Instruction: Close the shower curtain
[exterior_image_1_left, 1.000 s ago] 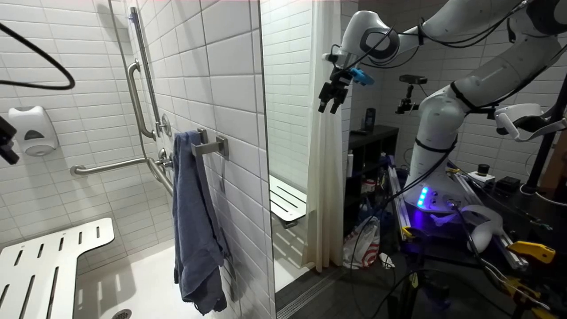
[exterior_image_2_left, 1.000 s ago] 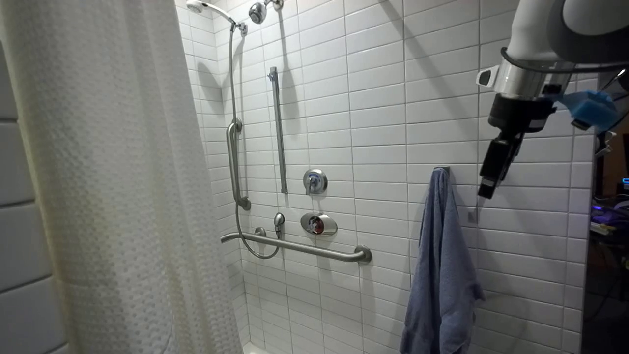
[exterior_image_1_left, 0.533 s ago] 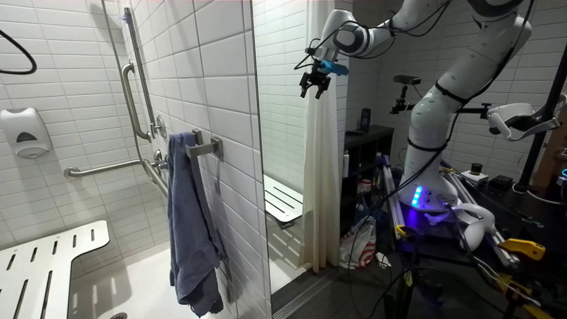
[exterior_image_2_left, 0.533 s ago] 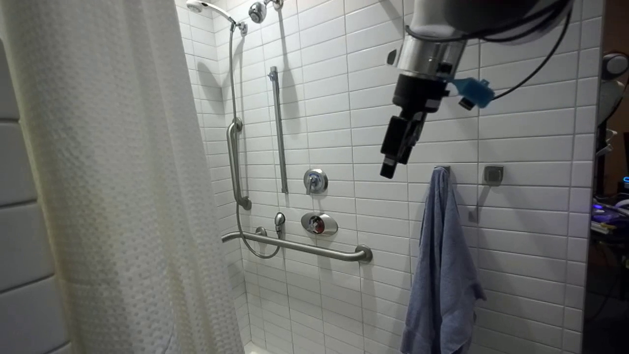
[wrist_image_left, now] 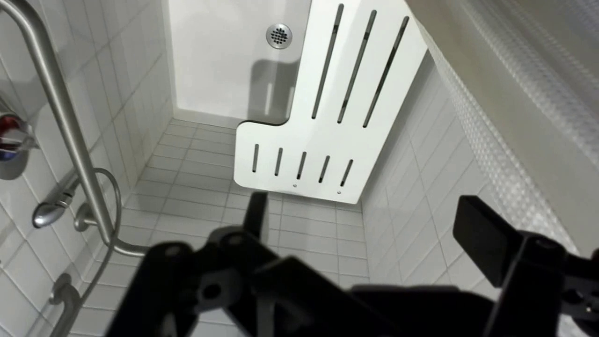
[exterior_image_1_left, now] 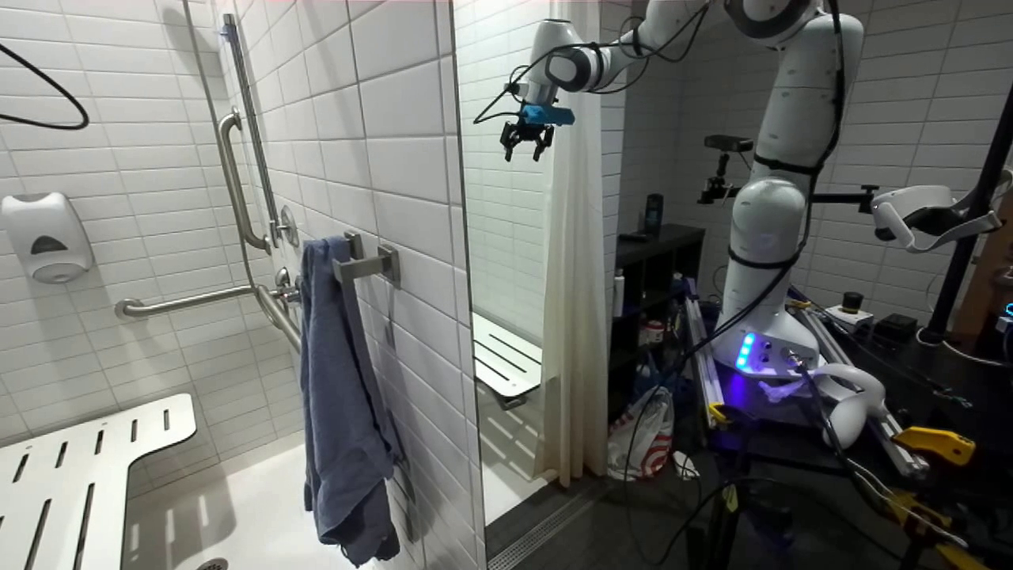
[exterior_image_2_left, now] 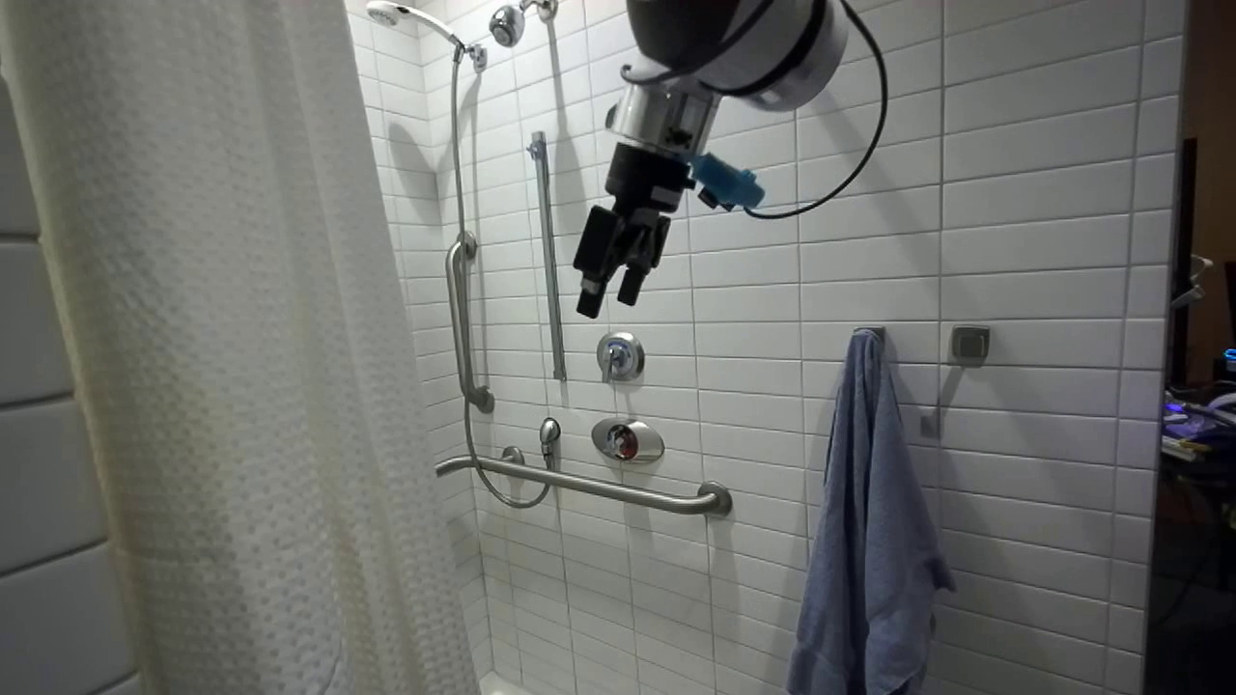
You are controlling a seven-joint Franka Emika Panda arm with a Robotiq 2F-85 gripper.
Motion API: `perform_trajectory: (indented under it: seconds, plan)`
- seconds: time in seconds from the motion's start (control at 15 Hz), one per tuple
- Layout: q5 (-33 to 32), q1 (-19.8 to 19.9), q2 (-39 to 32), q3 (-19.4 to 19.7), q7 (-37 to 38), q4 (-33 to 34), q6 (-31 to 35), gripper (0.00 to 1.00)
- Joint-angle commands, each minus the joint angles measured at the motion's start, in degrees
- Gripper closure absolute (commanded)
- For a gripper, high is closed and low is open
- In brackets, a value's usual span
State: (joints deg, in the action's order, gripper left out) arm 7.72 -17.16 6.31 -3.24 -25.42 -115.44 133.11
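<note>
The cream shower curtain (exterior_image_1_left: 574, 332) hangs in vertical folds at the shower entrance. In an exterior view it fills the left side, its dimpled cloth (exterior_image_2_left: 222, 338) close to the camera. In the wrist view the curtain (wrist_image_left: 491, 159) runs down the right side. My gripper (exterior_image_1_left: 523, 157) is high up beside the curtain's upper part, pointing down. In an exterior view my gripper (exterior_image_2_left: 608, 305) is in front of the tiled wall, right of the curtain. In the wrist view my gripper (wrist_image_left: 362, 210) is open with nothing between its fingers. The right finger (wrist_image_left: 486, 238) appears near the curtain's edge; I cannot tell whether they touch.
A blue-grey towel (exterior_image_1_left: 340, 396) hangs on a wall hook (exterior_image_1_left: 388, 265). A slatted white bench (wrist_image_left: 299, 135) is below in the shower. Metal grab bars (exterior_image_2_left: 618, 492) and a valve (exterior_image_2_left: 619, 357) are on the tiled wall. A dark shelf (exterior_image_1_left: 665, 245) stands behind the curtain.
The arm and gripper have moved steadily left in both exterior views. The gripper has turned and both its fingers now show apart. The curtain has not visibly moved.
</note>
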Motion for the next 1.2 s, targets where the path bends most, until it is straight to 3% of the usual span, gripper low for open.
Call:
perform_trajectory:
  seconds: [0.0, 0.07, 0.27, 0.67, 1.13]
  plan:
    - [8.91, 1.61, -10.47, -1.89, -9.24, 14.61, -7.69, 0.0]
    - [5.46, 2.54, -5.11, -2.82, -5.16, 6.71, -3.11, 0.0]
    - [7.4, 3.24, -9.78, -3.75, -7.52, 12.76, -6.01, 0.0]
    - [7.37, 3.35, -10.37, -3.87, -7.64, 13.72, -6.48, 0.0]
    - [15.15, 7.6, -6.72, -4.73, -26.6, 12.42, -15.75, 0.0]
